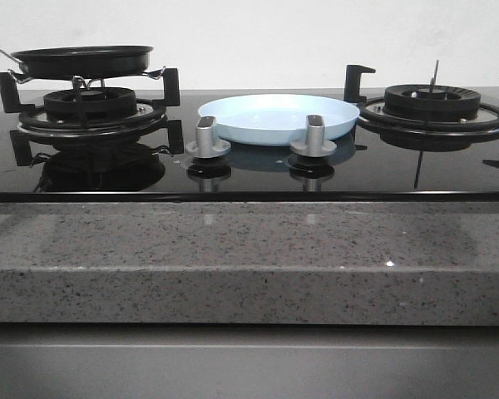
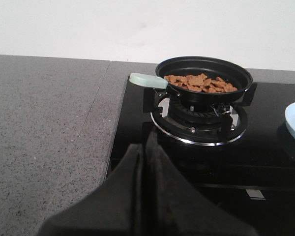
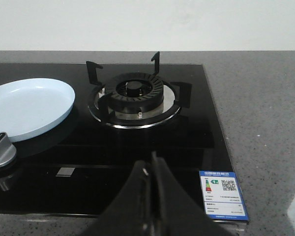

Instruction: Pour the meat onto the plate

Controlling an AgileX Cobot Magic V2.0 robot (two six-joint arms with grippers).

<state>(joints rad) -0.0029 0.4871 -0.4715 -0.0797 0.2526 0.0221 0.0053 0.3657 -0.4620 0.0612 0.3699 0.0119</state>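
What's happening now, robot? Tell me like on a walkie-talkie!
Both grippers, left and right, shut, holding nothing. Meat in the frying pan on the left burner. Plate empty, mid-stove. Nothing in the way.

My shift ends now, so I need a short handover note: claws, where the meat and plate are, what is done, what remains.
Left claw: shut, empty, short of the stove, facing the pan.
Right claw: shut, empty, near the right burner.
Meat: all in the black frying pan on the left burner; its pale green handle is free.
Plate: empty, mid-stove behind the two knobs.
Done: nothing.
Left: grasp the handle, lift, tip the meat onto the plate.
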